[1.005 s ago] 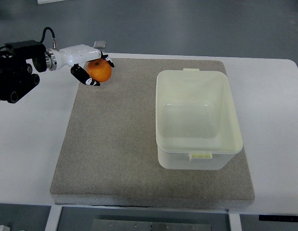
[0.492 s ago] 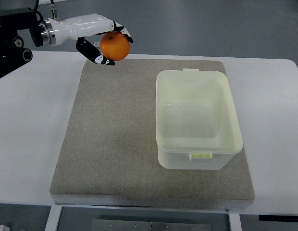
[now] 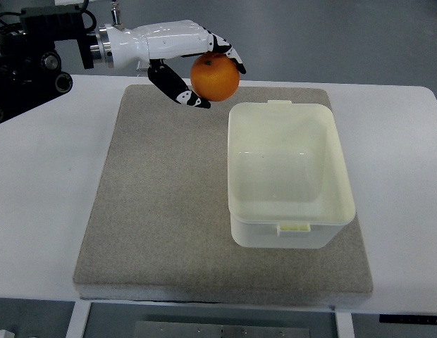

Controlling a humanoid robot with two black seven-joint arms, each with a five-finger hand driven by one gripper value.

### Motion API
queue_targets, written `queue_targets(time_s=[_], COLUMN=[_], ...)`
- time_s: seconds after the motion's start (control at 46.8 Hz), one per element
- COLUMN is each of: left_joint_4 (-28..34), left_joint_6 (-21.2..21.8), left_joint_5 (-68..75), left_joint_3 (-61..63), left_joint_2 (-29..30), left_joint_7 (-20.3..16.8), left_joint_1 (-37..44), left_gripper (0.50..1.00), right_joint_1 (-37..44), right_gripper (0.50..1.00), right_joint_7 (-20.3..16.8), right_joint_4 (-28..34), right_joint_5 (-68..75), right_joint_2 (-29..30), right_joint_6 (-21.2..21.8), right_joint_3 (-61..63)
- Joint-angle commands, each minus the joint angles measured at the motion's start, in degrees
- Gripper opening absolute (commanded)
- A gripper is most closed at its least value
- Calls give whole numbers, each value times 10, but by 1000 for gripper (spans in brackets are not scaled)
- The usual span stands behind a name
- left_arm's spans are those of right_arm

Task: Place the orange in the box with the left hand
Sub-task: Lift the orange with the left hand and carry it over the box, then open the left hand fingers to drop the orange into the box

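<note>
White tabletop carries a grey rectangular felt-like mat. On the mat's right half sits an open cream plastic rectangular box, latch tab on the near wall, nothing visible inside. Further back, the left robot hand, white shell with black fingertips, reaches in from the upper left on a black arm. Its fingers are curled around a round orange fruit, thumb underneath, other fingers over the top. Orange is held in the air, just beside the box's far-left corner, not over its opening. Right arm not visible.
</note>
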Motion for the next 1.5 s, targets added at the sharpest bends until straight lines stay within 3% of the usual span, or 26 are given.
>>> queue_targets(time_s=[0.0, 0.449, 1.133, 1.24, 1.368, 1.475], left_joint_4=[-19, -77, -64, -60, -59, -59], left_joint_6=[1, 1, 2, 1, 1, 2], left_joint_5=[2, 5, 4, 4, 0, -2], left_joint_3=[0, 0, 0, 0, 0, 0], left_joint_2=[-5, -47, -63, -63, -63, -63], left_joint_7=[0, 1, 0, 0, 0, 0], left_joint_1=[-3, 7, 21, 21, 22, 25], left_gripper=[500, 500, 503, 572, 739, 803], right_joint_1=[0, 0, 0, 0, 1, 1], right_gripper=[932, 932, 932, 932, 932, 932], right_joint_7=[0, 0, 0, 0, 0, 0], right_joint_4=[0, 0, 0, 0, 0, 0], right_joint_5=[0, 0, 0, 0, 0, 0], right_joint_2=[0, 0, 0, 0, 0, 0], right_joint_6=[0, 0, 0, 0, 0, 0], right_joint_3=[0, 0, 0, 0, 0, 0])
